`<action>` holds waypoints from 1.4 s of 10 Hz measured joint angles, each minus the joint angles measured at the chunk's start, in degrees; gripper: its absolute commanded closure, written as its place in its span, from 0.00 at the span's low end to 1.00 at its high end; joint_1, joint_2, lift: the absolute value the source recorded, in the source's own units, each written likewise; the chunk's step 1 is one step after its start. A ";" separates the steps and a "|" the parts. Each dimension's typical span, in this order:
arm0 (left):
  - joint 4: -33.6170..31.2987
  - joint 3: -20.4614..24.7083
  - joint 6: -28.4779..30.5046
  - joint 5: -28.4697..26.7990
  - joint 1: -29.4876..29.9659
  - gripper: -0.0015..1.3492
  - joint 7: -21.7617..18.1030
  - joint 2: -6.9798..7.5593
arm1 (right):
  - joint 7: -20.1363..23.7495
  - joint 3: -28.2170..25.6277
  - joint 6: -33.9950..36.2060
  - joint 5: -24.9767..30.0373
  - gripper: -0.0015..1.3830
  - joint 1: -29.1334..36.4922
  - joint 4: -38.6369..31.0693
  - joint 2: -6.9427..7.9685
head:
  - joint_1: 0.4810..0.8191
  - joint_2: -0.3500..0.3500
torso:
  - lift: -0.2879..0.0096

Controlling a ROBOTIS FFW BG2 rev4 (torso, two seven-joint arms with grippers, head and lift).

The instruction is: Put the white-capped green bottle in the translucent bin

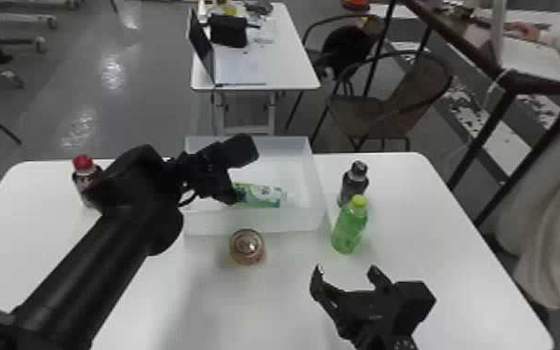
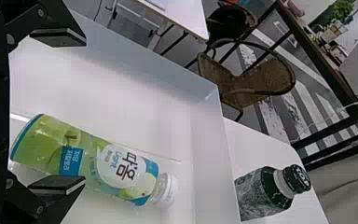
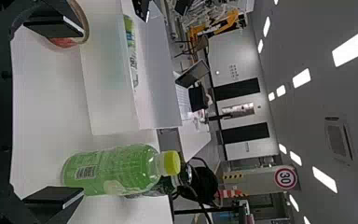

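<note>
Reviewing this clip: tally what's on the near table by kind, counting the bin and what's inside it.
Bottles: 4 (red-capped bottle, white-capped green bottle, black-capped bottle, yellow-capped green bottle)
Bins: 1 (translucent bin)
Round brownish items, exact kind unclear: 1 (round brownish item)
Total: 6

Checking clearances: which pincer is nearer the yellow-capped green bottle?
Right. The right pincer is just short of the yellow-capped green bottle; the left pincer is over the translucent bin.
</note>
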 measured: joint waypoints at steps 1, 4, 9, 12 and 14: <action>0.00 -0.09 -0.56 0.53 0.16 0.18 -0.26 0.00 | 0.00 -0.03 0.04 0.04 0.07 0.16 0.02 0.09 | 0.63 0.35 | 0.79; -9.55 4.52 -1.15 2.28 6.47 0.19 -3.68 0.00 | 0.00 -0.24 0.23 -0.16 0.07 1.92 -1.73 -0.17 | 0.63 0.33 | 0.79; -36.72 19.39 -5.23 29.21 34.83 0.19 5.27 0.75 | -2.24 -1.11 0.94 0.35 0.07 5.03 -5.83 -1.86 | 0.63 0.43 | 0.79; -40.39 23.44 -14.86 47.83 50.69 0.19 10.65 1.18 | -4.17 -1.58 0.94 0.13 0.07 6.05 -7.57 -3.67 | 0.63 0.51 | 0.79; -41.26 25.55 -21.58 49.47 58.05 0.19 15.85 -0.06 | -4.99 -2.42 0.93 0.07 0.07 8.15 -8.82 -3.90 | 0.63 0.57 | 0.79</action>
